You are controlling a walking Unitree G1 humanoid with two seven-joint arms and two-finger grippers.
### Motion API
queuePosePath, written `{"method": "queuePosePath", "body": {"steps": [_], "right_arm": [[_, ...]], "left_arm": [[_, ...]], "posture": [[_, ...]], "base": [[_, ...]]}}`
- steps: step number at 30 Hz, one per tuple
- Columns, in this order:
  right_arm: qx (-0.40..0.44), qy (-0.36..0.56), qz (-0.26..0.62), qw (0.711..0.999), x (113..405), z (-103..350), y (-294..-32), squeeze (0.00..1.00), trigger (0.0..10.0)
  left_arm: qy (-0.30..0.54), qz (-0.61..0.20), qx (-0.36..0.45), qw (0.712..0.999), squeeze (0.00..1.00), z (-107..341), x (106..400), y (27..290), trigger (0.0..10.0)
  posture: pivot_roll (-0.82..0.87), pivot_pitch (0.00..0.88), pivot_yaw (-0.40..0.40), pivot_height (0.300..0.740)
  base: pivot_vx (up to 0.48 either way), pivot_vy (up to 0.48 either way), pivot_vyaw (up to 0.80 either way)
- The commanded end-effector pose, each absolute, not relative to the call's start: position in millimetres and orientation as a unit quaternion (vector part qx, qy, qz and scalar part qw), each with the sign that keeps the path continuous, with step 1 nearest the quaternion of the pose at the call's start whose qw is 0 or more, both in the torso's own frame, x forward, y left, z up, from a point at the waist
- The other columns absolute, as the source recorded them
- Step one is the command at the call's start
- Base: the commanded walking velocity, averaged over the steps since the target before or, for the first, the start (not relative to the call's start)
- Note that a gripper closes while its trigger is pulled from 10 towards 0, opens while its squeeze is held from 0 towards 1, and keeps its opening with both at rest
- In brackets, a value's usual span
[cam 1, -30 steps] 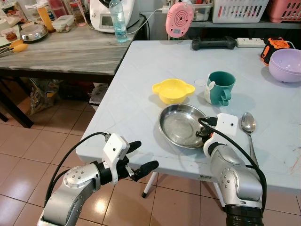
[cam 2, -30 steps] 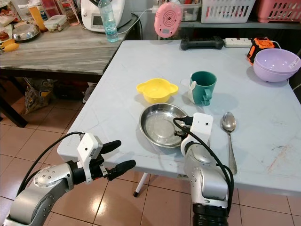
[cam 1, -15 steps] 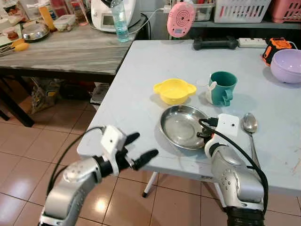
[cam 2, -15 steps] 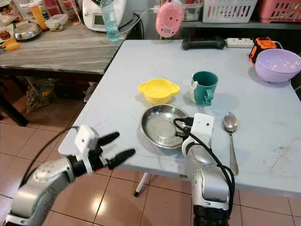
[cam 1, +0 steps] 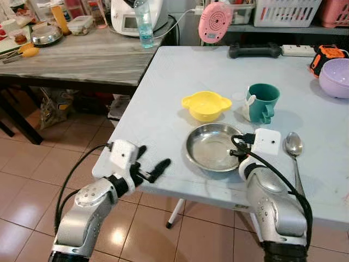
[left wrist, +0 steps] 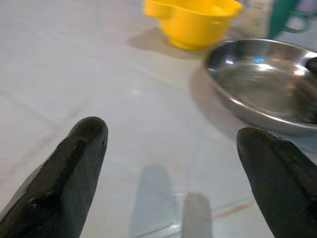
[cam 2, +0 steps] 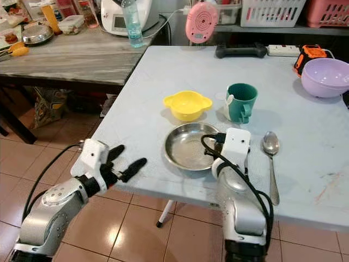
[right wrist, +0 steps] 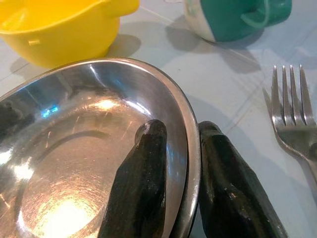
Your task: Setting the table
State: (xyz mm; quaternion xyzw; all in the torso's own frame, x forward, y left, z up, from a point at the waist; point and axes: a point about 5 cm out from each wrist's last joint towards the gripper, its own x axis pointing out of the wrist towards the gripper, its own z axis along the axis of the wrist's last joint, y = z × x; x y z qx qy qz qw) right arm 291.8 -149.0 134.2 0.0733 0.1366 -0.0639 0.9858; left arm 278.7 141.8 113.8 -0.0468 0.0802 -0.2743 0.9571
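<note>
Steel plate (cam 1: pixel 211 146) sits near the front edge of the pale bench (cam 1: pixel 163 109), and the right tool (right wrist: pixel 181 163) has it by the rim on the robot's right side: one black finger (right wrist: pixel 143 178) lies inside the dish, the other outside, the two closed on the thin metal lip between them. That pinch is what the next move turns on. The plate lies forward and to the left of the right wrist, so any slide or lift has to be led from that one edge, and I would expect the far side to sag or scrape if it is raised too quickly.

Just beyond the plate stands a yellow bowl (cam 1: pixel 206 105), with a teal mug (cam 1: pixel 260 102) beside it. A spoon (cam 1: pixel 295 158) lies to the right of the plate, its long axis running front to back, and the right wrist view shows a fork (right wrist: pixel 293 116) on that same side, tines pointing away from the robot.

The left tool (cam 1: pixel 146 166) hangs at the bench's front left corner, fingers spread wide and holding nothing. It is well apart from the plate, so the right arm is plainly the nearer one.
</note>
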Motion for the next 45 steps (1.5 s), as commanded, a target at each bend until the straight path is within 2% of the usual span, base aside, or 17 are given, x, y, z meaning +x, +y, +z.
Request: {"method": "queuePosePath", "body": {"steps": [1, 2, 6, 7, 8, 30, 34, 41, 45], "right_arm": [[0.084, 0.115, -0.058, 0.988, 288.0, 141.0, -147.9, 0.0, 0.0], [0.088, 0.11, -0.059, 0.988, 285.5, 141.7, -149.0, 0.0, 0.0], [0.095, 0.095, -0.07, 0.988, 281.0, 143.3, -153.4, 0.0, 0.0], [0.096, 0.085, -0.07, 0.989, 277.3, 144.6, -156.2, 0.0, 4.5], [0.096, 0.081, -0.07, 0.99, 275.2, 144.5, -157.2, 0.0, 10.0], [0.099, -0.039, -0.088, 0.99, 264.7, 171.4, -169.6, 0.0, 10.0], [0.101, -0.041, -0.093, 0.99, 263.8, 172.4, -171.8, 0.0, 10.0], [0.099, -0.042, -0.101, 0.989, 260.7, 170.1, -175.6, 0.0, 10.0], [0.109, -0.016, -0.097, 0.989, 260.1, 158.5, -170.3, 0.0, 10.0]], "left_arm": [[0.07, -0.21, -0.041, 0.974, 0.0, 114.0, 287.0, 156.7, 10.0], [0.065, -0.18, -0.049, 0.98, 0.0, 113.9, 290.1, 161.7, 10.0], [0.059, -0.145, -0.054, 0.986, 0.0, 113.7, 292.6, 166.5, 10.0], [0.056, -0.131, -0.054, 0.988, 0.0, 113.9, 293.3, 167.6, 10.0], [0.054, -0.127, -0.048, 0.989, 0.0, 114.3, 293.5, 168.0, 10.0], [0.013, -0.095, -0.026, 0.995, 0.0, 123.0, 303.9, 171.1, 10.0], [0.011, -0.091, -0.027, 0.995, 0.0, 124.6, 305.4, 173.5, 10.0], [0.011, -0.086, -0.028, 0.996, 0.0, 122.4, 307.4, 173.6, 10.0], [0.017, -0.092, -0.022, 0.995, 0.0, 119.2, 306.0, 171.7, 10.0]], "posture": [[-0.11, 0.054, 0.081, 0.74], [-0.11, 0.054, 0.081, 0.74], [-0.11, 0.053, 0.076, 0.74], [-0.1, 0.051, 0.073, 0.74], [-0.11, 0.05, 0.073, 0.74], [-0.11, 0.028, 0.073, 0.74], [-0.11, 0.028, 0.073, 0.74], [-0.12, 0.042, 0.076, 0.74], [-0.12, 0.049, 0.082, 0.74]], "base": [[0.0, 0.0, 0.0], [0.0, 0.0, 0.0], [0.0, 0.0, 0.0], [0.0, 0.0, 0.0], [0.0, 0.0, 0.0], [0.0, 0.0, 0.0], [0.0, 0.0, 0.0], [0.0, 0.0, -0.62], [0.0, 0.0, 0.0]]}}
